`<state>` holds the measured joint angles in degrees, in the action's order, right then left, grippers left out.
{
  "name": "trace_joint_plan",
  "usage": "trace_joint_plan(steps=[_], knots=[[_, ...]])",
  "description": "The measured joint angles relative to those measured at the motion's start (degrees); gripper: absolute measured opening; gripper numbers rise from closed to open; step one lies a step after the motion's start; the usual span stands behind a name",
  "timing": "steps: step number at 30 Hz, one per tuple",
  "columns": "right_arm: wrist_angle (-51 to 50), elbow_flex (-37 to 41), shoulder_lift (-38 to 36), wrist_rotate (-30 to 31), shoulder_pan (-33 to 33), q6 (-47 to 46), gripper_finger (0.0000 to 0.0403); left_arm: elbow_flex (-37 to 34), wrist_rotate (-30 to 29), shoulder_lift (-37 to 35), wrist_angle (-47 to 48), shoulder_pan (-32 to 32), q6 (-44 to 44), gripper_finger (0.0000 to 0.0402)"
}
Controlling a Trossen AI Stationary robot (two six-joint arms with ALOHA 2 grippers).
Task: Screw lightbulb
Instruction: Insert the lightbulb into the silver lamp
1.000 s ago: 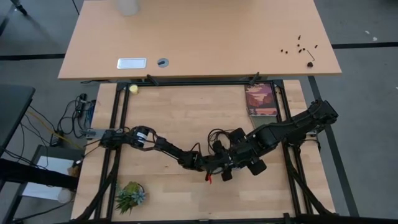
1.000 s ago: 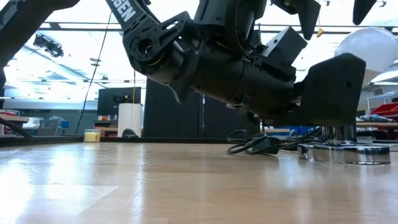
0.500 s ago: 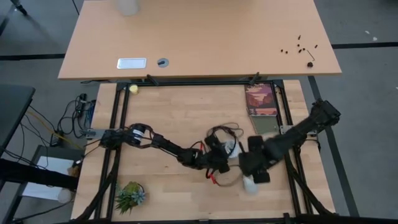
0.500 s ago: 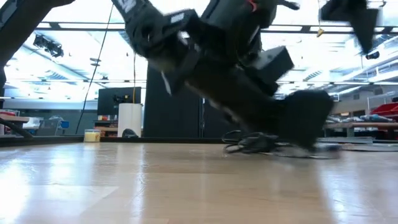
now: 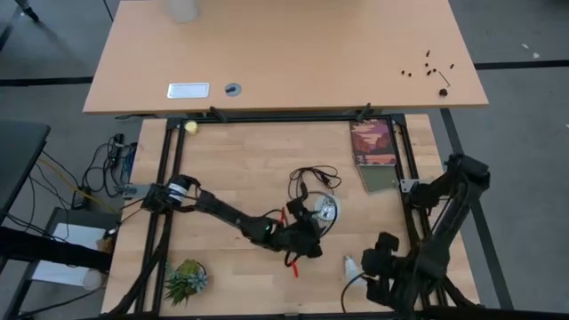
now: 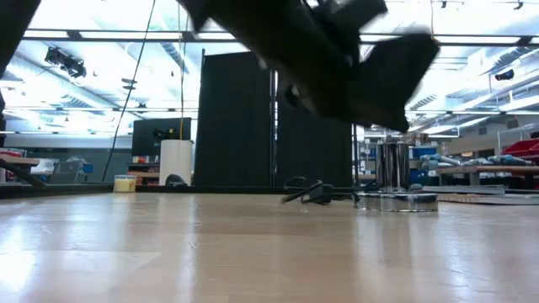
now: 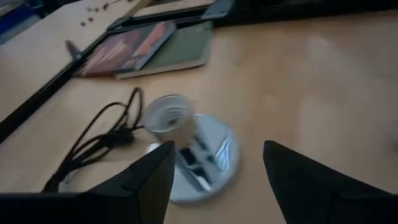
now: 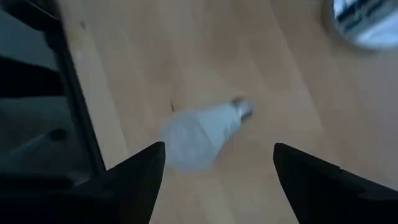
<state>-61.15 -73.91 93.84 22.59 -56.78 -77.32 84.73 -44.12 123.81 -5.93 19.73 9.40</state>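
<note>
1. The lightbulb (image 5: 353, 264) is located on the wooden table (image 5: 240, 169) near its front edge, lying on its side. In the right wrist view the lightbulb (image 8: 202, 134) is seen with its silvery screw base directed toward the socket disc (image 8: 367, 25).
2. The right gripper (image 5: 378, 267) is positioned at the front right of the table, just beside the lightbulb. Its 2 fingers (image 8: 134, 180) are spread apart, and nothing is gripped; the lightbulb is framed between them but lies on the table beyond them.
3. A small green plant (image 5: 187, 280) is placed at the front left corner of the table.
4. The left gripper (image 5: 311, 233) is positioned near the middle of the table, just in front of the socket disc (image 5: 325, 212). Its 2 fingers (image 7: 146, 186) are spread apart and nothing is held.
5. The socket disc (image 7: 199, 155) is seen resting flat, with its empty socket upright and open at the top. A black cord (image 5: 311, 178) is routed from it toward the back of the table.
6. The lightbulb and the socket disc are apart.
7. A book (image 5: 373, 142) is placed at the back right of the table.
8. A small yellow cylinder (image 5: 189, 127) is located at the back left corner.
</note>
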Motion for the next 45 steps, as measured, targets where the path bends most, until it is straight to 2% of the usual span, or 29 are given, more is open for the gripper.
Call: trace_joint_plan(steps=[4, 11, 15, 26, 30, 35, 43, 45], knots=[[0.28, 0.00, 4.18, -1.40, -0.32, -7.83, 0.0309, 0.02, -0.45, -1.42, 2.25, 3.11, 1.84, 0.0249], [9.86, -0.02, 10.83, -0.95, 0.96, -7.32, 0.0309, 0.02, -1.64, -1.42, 3.75, 7.08, 4.36, 0.0248], [12.68, -0.02, 13.27, 3.76, 1.13, -11.24, 0.0309, 0.02, -1.51, -1.42, 5.21, 8.44, 6.80, 0.0248], [11.42, -0.19, 18.45, 10.23, 1.95, -20.00, 0.0309, 0.02, -1.22, -1.40, 6.42, 9.68, 7.31, 0.0248], [4.86, -0.05, 18.58, 11.14, 1.76, -23.01, 0.0309, 0.00, -0.83, -1.42, 7.00, 9.66, 7.33, 0.0248], [-0.48, 0.05, 18.24, 9.54, 1.77, -19.18, 0.0309, 0.00, -0.63, -1.40, 7.76, 9.66, 5.99, 0.0248], [0.36, 0.02, 17.93, 9.92, 3.05, -2.82, 0.0309, 0.02, -0.59, -1.40, 7.19, 9.44, 5.67, 0.0248], [0.88, 0.02, 17.93, 10.64, 3.62, -1.06, 0.0309, 0.01, 1.14, -1.40, 5.90, 9.32, 3.50, 0.0248]])
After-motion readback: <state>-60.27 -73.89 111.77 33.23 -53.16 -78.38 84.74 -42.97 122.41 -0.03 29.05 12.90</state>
